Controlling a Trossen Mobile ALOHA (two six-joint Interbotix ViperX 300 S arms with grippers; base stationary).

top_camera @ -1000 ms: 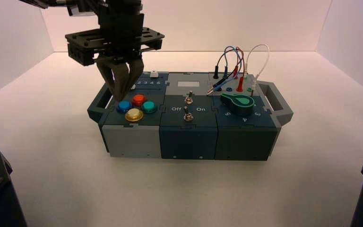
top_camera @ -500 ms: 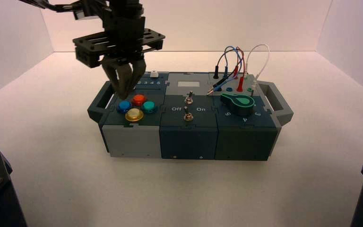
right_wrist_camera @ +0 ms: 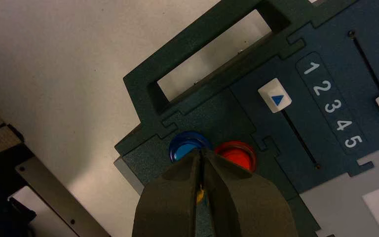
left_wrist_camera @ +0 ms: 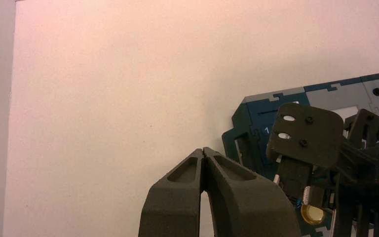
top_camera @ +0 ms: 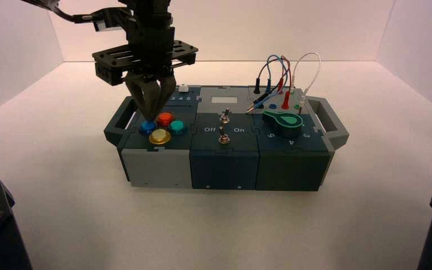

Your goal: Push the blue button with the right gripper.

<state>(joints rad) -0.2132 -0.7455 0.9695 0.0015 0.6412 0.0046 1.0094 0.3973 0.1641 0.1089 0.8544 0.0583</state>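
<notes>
The blue button [top_camera: 146, 127] [right_wrist_camera: 183, 146] is the leftmost of the dome buttons on the box's left module. My right gripper [top_camera: 149, 116] [right_wrist_camera: 201, 152] reaches in from the upper left of the high view and points down at it, fingers shut to a point with nothing between them. The tip stands directly over the blue dome, at its edge nearest the red button [top_camera: 165, 118] [right_wrist_camera: 237, 152]. Whether it touches is unclear. My left gripper [left_wrist_camera: 205, 149] is shut and empty, hanging over the bare table off the box's left end.
A yellow button [top_camera: 160, 136] and a teal-green button [top_camera: 176, 126] sit close by. Behind them is a slider numbered 1 to 5, its white cap [right_wrist_camera: 275, 100] at the 1 end. Toggle switches [top_camera: 224, 126], a green knob [top_camera: 282, 123] and wires [top_camera: 278, 73] lie further right.
The right gripper's fingers have stayed shut in a point. It has also shifted slightly right and down, onto the blue button.
</notes>
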